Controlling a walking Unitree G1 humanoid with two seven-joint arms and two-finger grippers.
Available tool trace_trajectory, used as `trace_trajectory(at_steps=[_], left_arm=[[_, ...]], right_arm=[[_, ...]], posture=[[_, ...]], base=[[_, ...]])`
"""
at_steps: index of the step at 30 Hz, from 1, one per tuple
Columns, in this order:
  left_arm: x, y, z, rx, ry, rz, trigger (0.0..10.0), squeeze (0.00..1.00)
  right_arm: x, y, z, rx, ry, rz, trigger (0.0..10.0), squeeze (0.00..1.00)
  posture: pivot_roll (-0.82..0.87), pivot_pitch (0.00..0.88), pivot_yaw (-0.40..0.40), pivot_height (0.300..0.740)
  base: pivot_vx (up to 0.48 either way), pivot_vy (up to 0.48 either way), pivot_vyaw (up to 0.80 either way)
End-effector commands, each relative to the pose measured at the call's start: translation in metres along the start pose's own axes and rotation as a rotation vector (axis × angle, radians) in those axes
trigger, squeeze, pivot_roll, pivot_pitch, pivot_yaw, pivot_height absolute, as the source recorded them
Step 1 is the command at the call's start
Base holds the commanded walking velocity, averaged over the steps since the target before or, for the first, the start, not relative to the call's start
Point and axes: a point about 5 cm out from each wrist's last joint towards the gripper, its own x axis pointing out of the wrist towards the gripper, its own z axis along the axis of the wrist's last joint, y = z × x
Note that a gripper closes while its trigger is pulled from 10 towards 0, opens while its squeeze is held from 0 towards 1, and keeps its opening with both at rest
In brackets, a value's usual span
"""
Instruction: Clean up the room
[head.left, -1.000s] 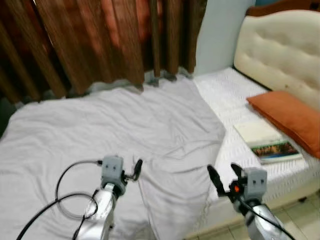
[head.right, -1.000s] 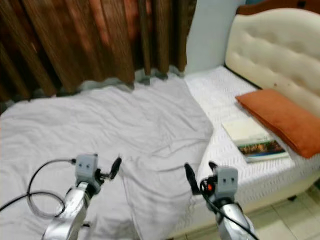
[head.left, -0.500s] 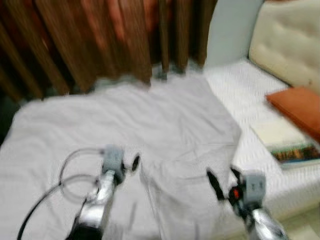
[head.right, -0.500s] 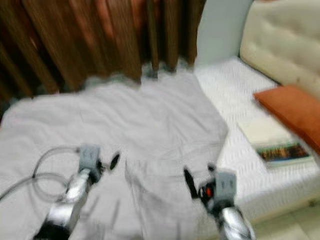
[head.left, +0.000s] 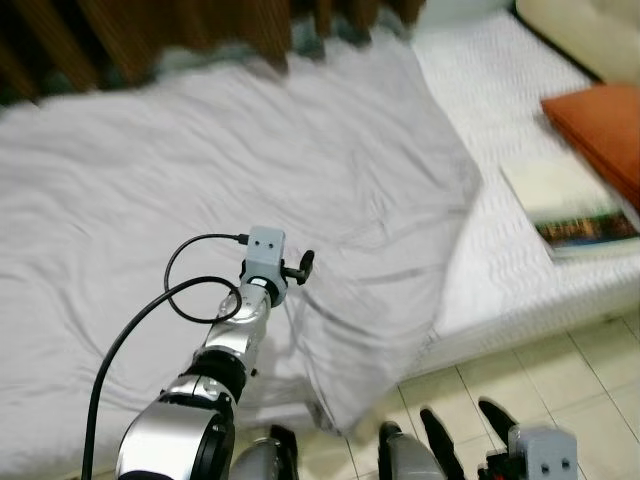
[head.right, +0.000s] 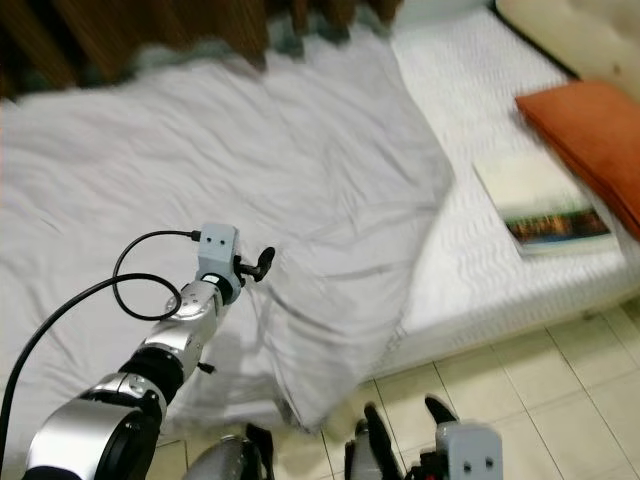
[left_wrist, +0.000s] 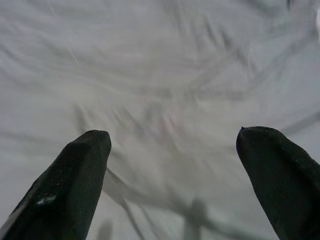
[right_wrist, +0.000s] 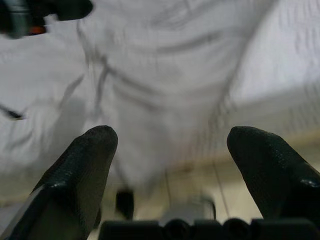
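A crumpled grey blanket (head.left: 250, 160) covers most of the bed, and one corner (head.left: 345, 395) hangs over the bed's edge toward the floor. My left gripper (head.left: 303, 268) reaches out low over the blanket near a fold; its fingers (left_wrist: 75, 175) stand open with nothing between them. My right gripper (head.left: 465, 435) is at the bottom of the picture above the floor tiles, open and empty, facing the hanging corner (right_wrist: 150, 115). A book (head.left: 575, 205) lies on the white mattress (head.left: 480, 90) beside an orange pillow (head.left: 600, 120).
Brown curtains (head.left: 150, 25) hang behind the bed. A cream padded headboard (head.left: 590, 25) is at the far right. Pale floor tiles (head.left: 560, 370) run along the bed's near edge. A black cable (head.left: 190, 300) loops from my left wrist.
The camera has tipped down, so the floor and bed edge now show. My left arm has stretched further out over the blanket. The right gripper sits lower, off the bed.
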Motion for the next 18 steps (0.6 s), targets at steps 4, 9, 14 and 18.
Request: trace_trajectory(at_steps=[4, 9, 14, 18], left_arm=[[-0.001, 0.001, -0.01, 0.061, 0.046, 0.074, 10.0, 0.0], [-0.004, 0.009, -0.013, 0.103, 0.058, 0.143, 10.0, 0.0], [-0.006, 0.006, -0.022, 0.138, 0.098, 0.124, 10.0, 0.0], [-0.011, 0.011, -0.036, 0.148, 0.18, 0.139, 10.0, 0.0]], right_arm=[[-0.044, 0.019, 0.018, 0.029, 0.081, -0.023, 10.0, 0.0], [-0.06, 0.022, 0.018, 0.046, 0.137, -0.044, 10.0, 0.0], [-0.068, 0.028, 0.019, 0.054, 0.167, -0.049, 10.0, 0.0], [-0.074, 0.031, 0.017, 0.061, 0.199, -0.051, 10.0, 0.0]], posture=[[-0.51, 0.734, 0.025, 0.74], [-0.5, 0.742, 0.029, 0.74], [-0.5, 0.748, 0.032, 0.74], [-0.51, 0.756, 0.031, 0.74]], base=[[0.0, 0.0, 0.0], [0.0, 0.0, 0.0], [0.0, 0.0, 0.0], [0.0, 0.0, 0.0]])
